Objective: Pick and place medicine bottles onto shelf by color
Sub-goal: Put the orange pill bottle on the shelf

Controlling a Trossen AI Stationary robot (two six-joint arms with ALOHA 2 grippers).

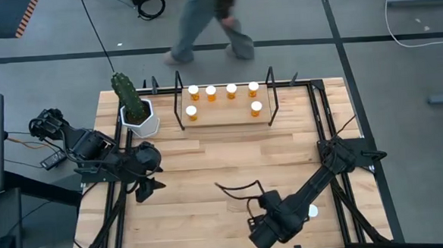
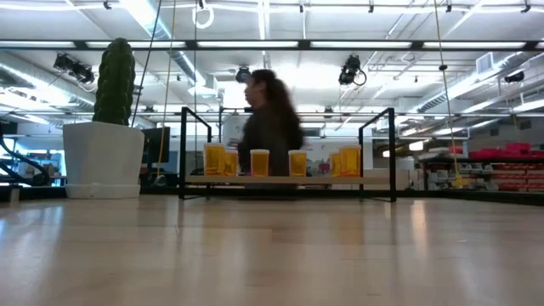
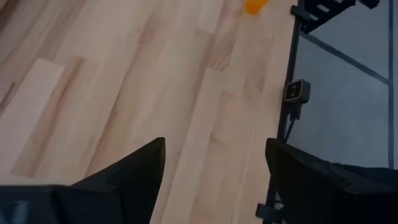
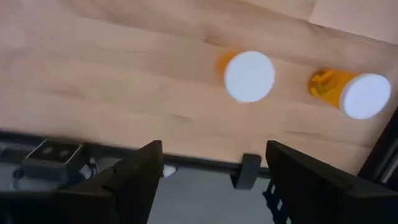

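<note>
Behind the tabletop (image 1: 231,169) a person (image 1: 205,22) walks across the grey floor; same figure blurred beyond the shelf in the low view.

Shelf (image 1: 225,116) at the far edge of the tabletop, light wood board between black wire uprights. Six medicine bottles (image 1: 211,93) on it, white caps up: four in a back row, two nearer the front, one toward each end. Low view shows them upright, amber bodies side by side.

Cactus pot (image 1: 140,119), white, just beside the shelf's left end, cactus upright.

Left pincer (image 1: 145,187) over the left half of the tabletop, well apart from the shelf. Left wrist view: fingers (image 3: 134,171) spread, bare wood between them, nothing held. One orange bottle (image 3: 255,5) shows far off near the table's edge.

Right pincer (image 1: 261,232) low at the near right edge of the tabletop. Right wrist view: fingers (image 4: 134,171) spread wide, released, nothing between them. Two loose bottles (image 4: 249,75) stand near the table edge ahead of it, near each other but not touching; whether the second one (image 4: 351,91) is upright or tilted cannot be told
</note>
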